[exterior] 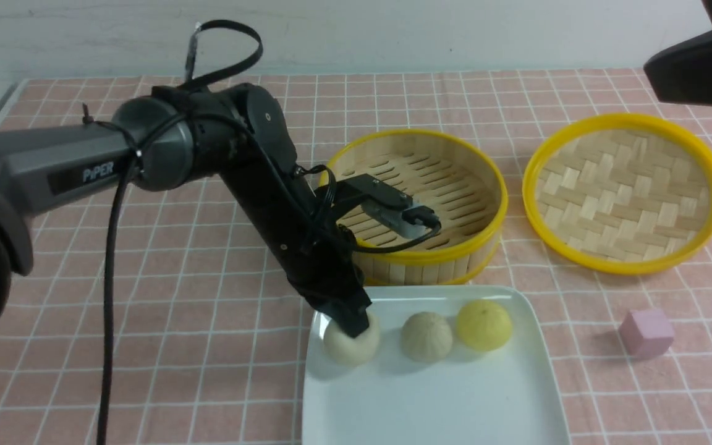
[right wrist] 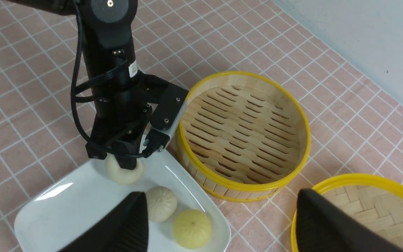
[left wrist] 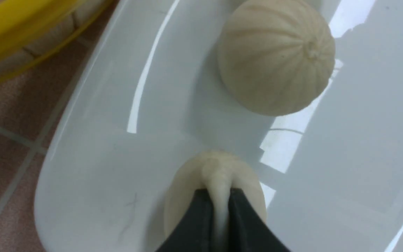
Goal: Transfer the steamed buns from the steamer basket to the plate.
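Steamed buns (exterior: 426, 335) on plate (exterior: 430, 402), pink checked tablecloth (exterior: 207, 346), white wall (exterior: 393, 31)

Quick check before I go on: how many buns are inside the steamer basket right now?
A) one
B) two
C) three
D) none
D: the basket shows only bare slats. The beige bun and yellow bun lie on the plate, and the left claw is shut on the pale bun at the plate's corner.
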